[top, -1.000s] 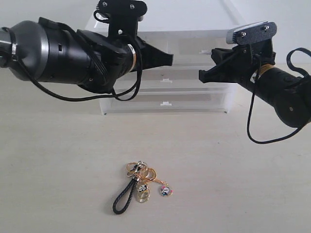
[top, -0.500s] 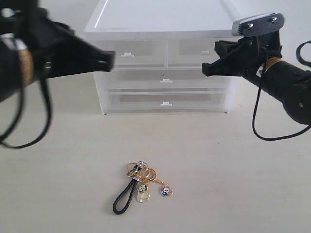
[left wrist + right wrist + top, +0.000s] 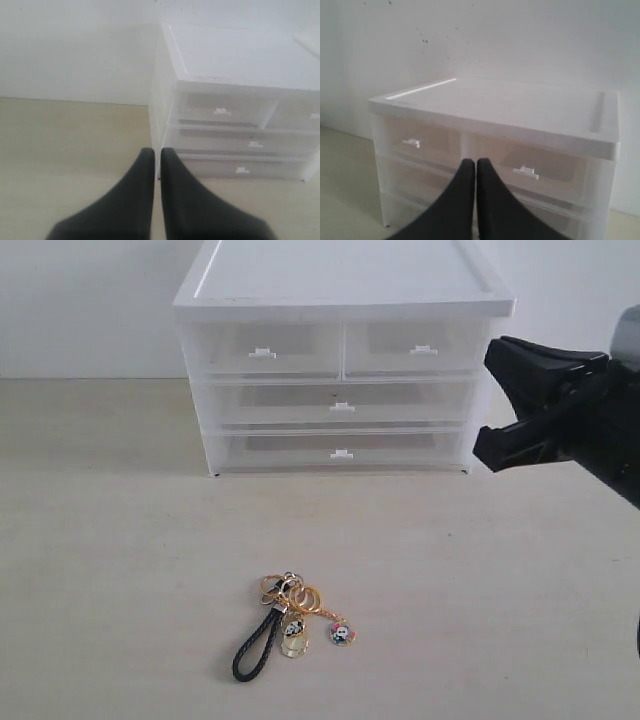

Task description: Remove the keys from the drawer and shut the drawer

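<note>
The keys [image 3: 288, 626] lie on the beige table in front of the unit, with gold rings, a black braided strap and small round charms; no gripper touches them. The drawer [image 3: 265, 348], top left of the translucent white unit, sits flush with its neighbours; it also shows as the drawer [image 3: 225, 107] and the drawer [image 3: 420, 142]. My left gripper [image 3: 156, 151] is shut and empty, off the unit's left front corner and out of the exterior view. My right gripper [image 3: 495, 400] hangs at the right edge, apart from the unit; its fingertips [image 3: 468, 165] are together, holding nothing.
The drawer unit [image 3: 340, 290] stands against the white wall, with a matching top-right drawer [image 3: 415, 346] and two full-width drawers [image 3: 340, 405] below, all pushed in. Beige table [image 3: 120, 540] stretches around the keys.
The left arm has drawn back to the left and out of the exterior view. The right arm has pulled away to the right edge. The keys and the drawers have not moved.
</note>
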`<action>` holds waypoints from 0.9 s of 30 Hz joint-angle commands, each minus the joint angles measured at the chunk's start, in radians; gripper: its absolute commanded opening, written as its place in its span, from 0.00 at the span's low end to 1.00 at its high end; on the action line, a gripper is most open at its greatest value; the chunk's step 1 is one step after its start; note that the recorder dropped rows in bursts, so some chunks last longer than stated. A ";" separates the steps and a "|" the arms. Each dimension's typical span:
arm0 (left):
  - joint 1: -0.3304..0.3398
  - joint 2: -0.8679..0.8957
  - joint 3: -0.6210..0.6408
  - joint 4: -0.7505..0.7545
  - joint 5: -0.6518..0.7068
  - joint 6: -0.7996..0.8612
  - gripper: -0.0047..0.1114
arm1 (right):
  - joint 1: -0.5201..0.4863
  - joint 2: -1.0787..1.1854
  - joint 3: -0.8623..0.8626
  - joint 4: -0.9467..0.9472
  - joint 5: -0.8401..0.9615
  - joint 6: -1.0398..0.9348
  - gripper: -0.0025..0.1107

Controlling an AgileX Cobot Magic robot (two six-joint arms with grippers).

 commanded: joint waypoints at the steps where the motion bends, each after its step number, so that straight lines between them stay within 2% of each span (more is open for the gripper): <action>1: -0.005 -0.066 0.004 -0.012 0.008 0.004 0.08 | 0.009 -0.096 0.028 0.002 -0.035 0.006 0.02; 9: -0.005 -0.074 0.004 -0.012 0.008 0.004 0.08 | 0.009 -0.119 0.028 0.005 -0.035 0.006 0.02; 11: -0.005 -0.074 0.004 -0.012 0.008 0.004 0.08 | 0.009 -0.161 0.028 0.070 0.002 -0.010 0.02; 13: -0.005 -0.076 0.004 -0.012 0.012 0.004 0.08 | 0.009 -0.281 0.028 0.099 0.254 -0.041 0.02; 14: -0.005 -0.076 0.004 -0.012 0.012 0.004 0.08 | 0.009 -0.368 0.028 0.121 0.453 -0.069 0.02; 16: -0.005 -0.076 0.004 -0.012 0.012 0.004 0.08 | 0.009 -0.516 0.028 0.141 0.738 -0.120 0.02; 18: -0.005 -0.076 0.004 -0.012 0.012 0.004 0.08 | 0.002 -0.610 0.032 0.141 0.860 -0.156 0.02; 27: -0.005 -0.076 0.004 -0.012 0.012 0.004 0.08 | -0.205 -0.905 0.243 0.141 0.783 -0.159 0.02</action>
